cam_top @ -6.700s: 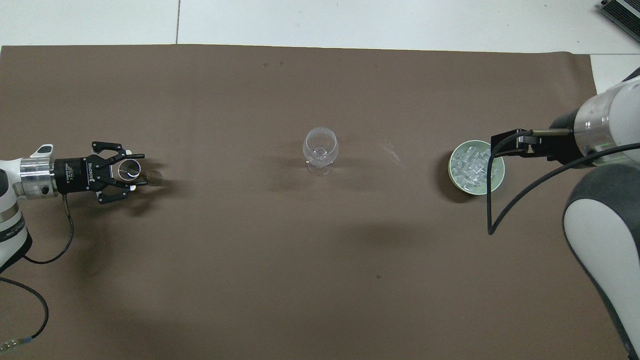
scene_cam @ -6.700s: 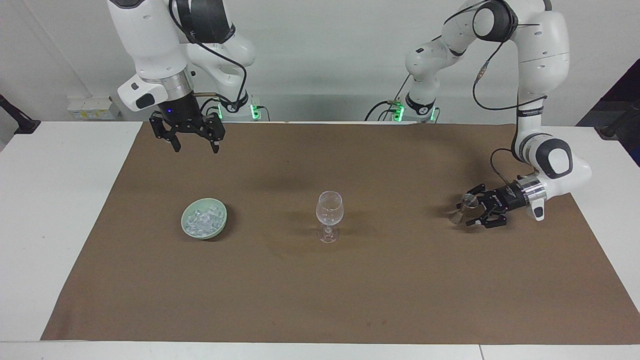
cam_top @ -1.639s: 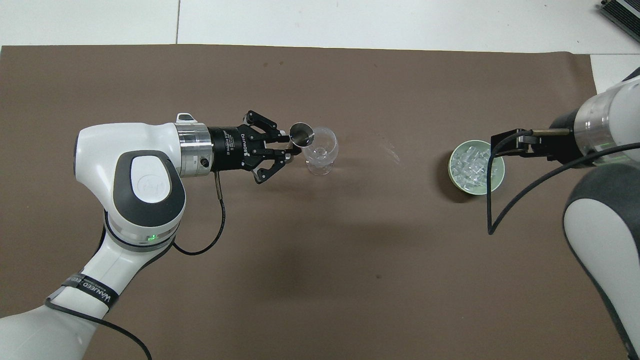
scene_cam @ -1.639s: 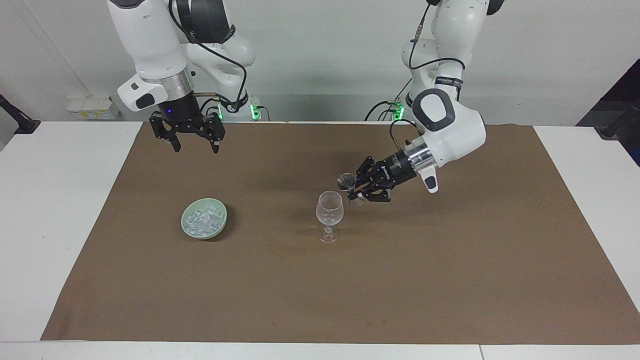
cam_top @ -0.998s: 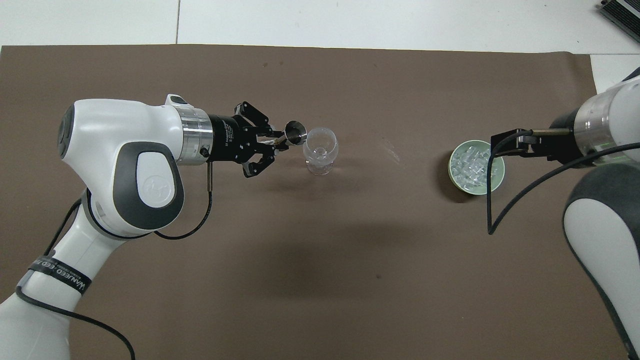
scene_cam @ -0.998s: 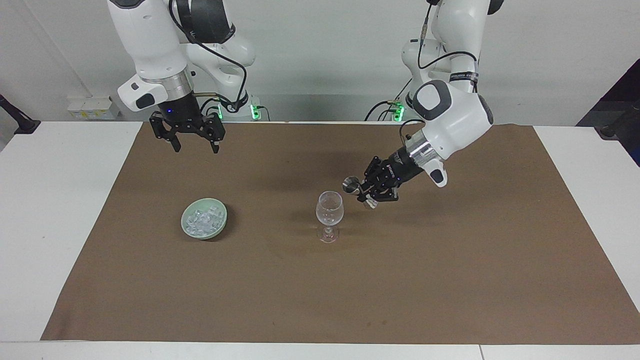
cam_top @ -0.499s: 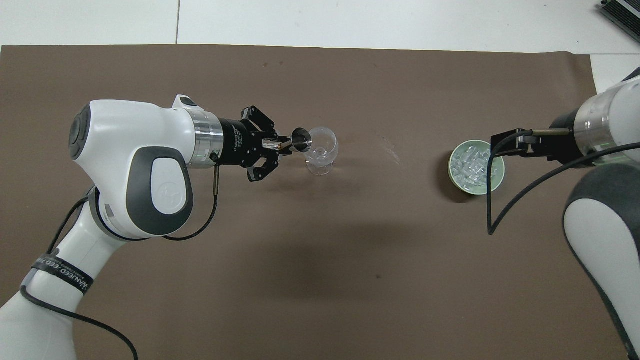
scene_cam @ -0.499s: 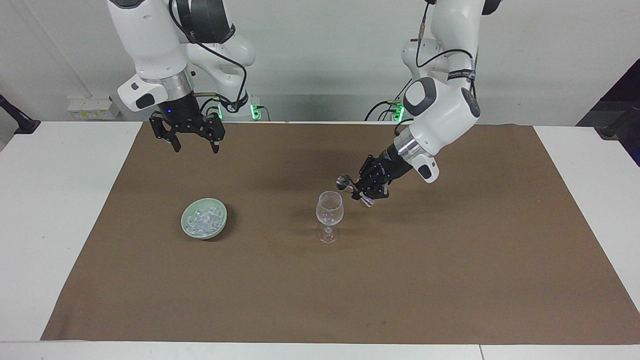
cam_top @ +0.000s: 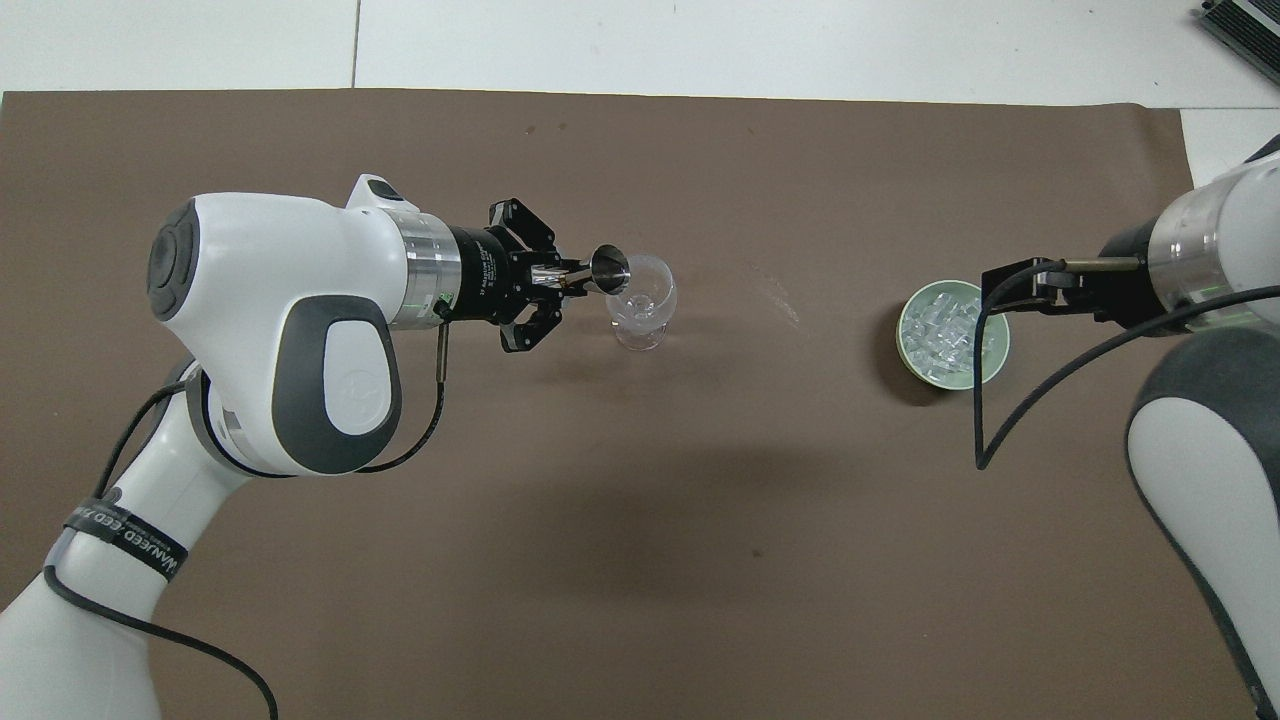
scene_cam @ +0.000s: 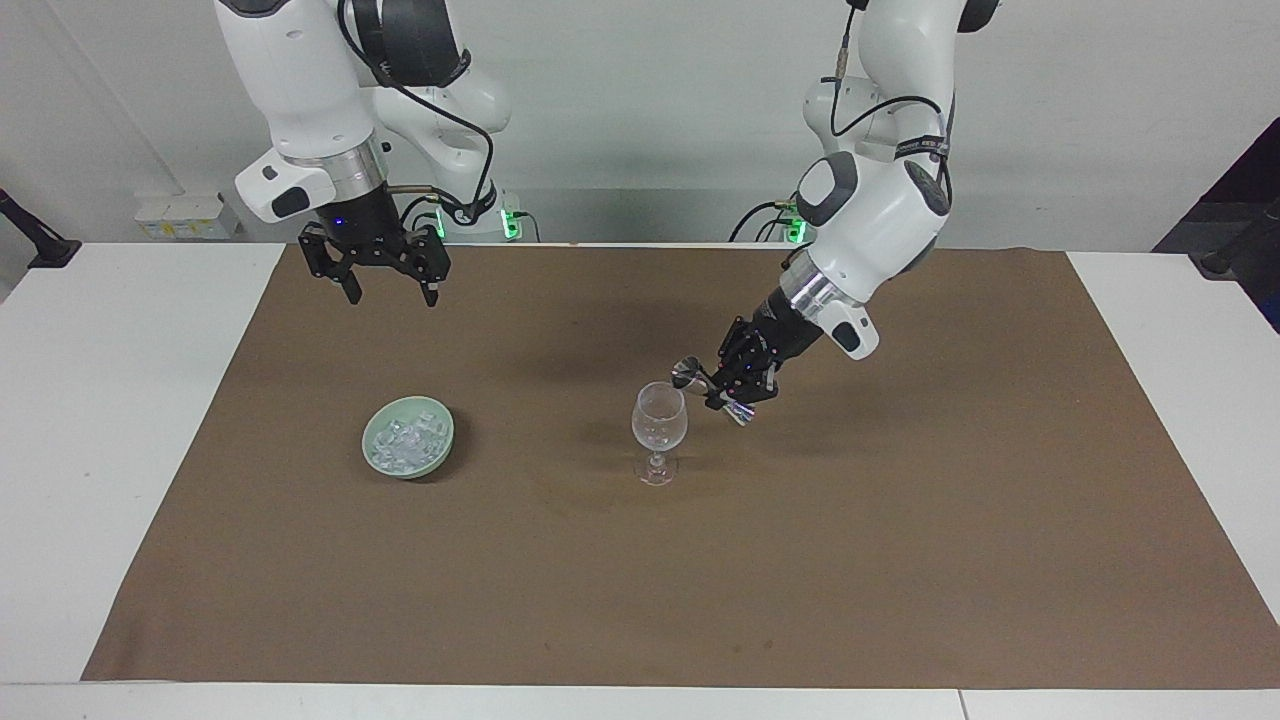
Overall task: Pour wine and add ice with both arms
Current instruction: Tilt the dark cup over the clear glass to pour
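Observation:
A clear stemmed wine glass (scene_cam: 658,428) stands upright mid-table; it also shows in the overhead view (cam_top: 642,300). My left gripper (scene_cam: 722,389) is shut on a small metal double-ended measuring cup (scene_cam: 690,374), tilted with its mouth toward the glass rim; the overhead view shows the cup (cam_top: 608,268) at the rim's edge. The ice (scene_cam: 405,440), several small clear cubes, lies in a pale green bowl (scene_cam: 440,452) toward the right arm's end. My right gripper (scene_cam: 385,285) hangs open and empty in the air, over the mat between the bowl and its own base, waiting.
A brown mat (scene_cam: 700,580) covers the white table (scene_cam: 110,400). In the overhead view the ice bowl (cam_top: 994,350) is partly covered by the right arm's wrist and black cable (cam_top: 985,400).
My left arm brought the measuring cup from its end of the table to the wine glass and has tipped it further over the rim. The right arm has not moved.

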Available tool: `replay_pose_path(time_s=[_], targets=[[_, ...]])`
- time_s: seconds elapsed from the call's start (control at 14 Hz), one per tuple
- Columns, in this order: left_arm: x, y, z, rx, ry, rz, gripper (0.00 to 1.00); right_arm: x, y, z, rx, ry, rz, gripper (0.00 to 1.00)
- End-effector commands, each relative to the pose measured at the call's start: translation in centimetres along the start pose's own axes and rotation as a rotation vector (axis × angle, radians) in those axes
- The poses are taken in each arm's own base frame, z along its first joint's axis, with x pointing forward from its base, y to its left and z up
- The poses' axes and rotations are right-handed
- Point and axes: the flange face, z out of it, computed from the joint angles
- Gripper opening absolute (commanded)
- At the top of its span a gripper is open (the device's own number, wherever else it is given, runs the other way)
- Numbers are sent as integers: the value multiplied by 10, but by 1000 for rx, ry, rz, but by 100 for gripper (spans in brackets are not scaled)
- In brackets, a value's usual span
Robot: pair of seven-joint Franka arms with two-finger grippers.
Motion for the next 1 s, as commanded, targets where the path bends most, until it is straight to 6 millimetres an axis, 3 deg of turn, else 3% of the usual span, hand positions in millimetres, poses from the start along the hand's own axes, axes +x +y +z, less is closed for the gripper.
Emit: replay_pose_path(time_s=[0.0,0.93], targets=[[-11,0,7,-21,22,27,0,-1,5,-4,21,0,-6,100],[-34,-12,22,-34,150,250,0,-1,5,-3,21,-2,-6,100]])
